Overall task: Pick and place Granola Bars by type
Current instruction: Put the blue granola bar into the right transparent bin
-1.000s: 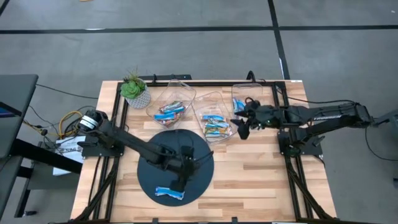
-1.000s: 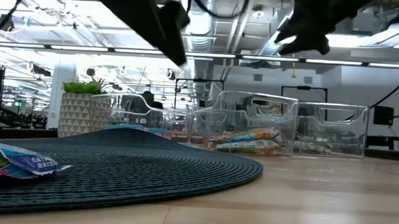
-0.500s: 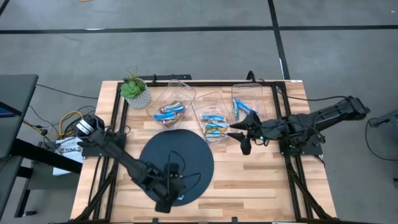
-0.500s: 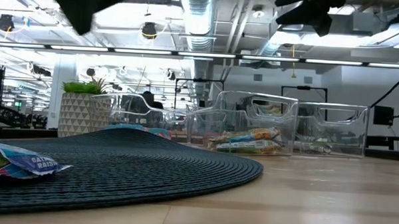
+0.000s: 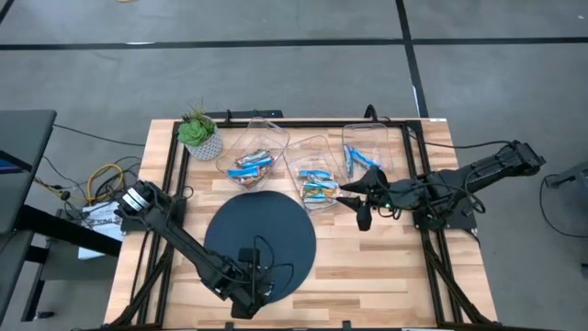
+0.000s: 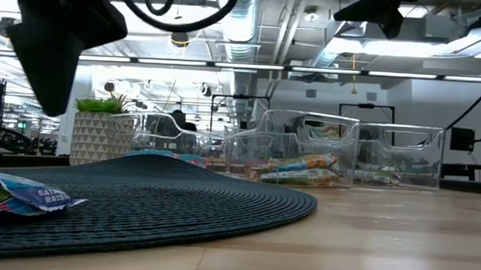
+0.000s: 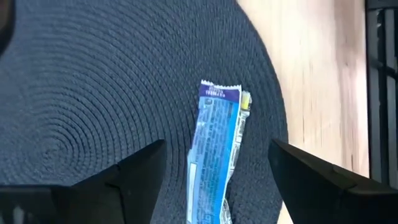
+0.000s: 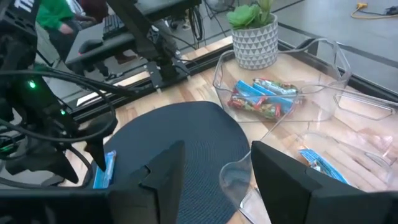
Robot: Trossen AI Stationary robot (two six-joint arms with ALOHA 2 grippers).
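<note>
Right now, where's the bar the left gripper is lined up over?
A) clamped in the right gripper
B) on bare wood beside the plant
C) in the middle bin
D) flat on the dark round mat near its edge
D: the left wrist view shows the blue bar lying flat on the dark round mat near its edge, between the open fingers of the left gripper, untouched; the right gripper is open and empty near the bins.
</note>
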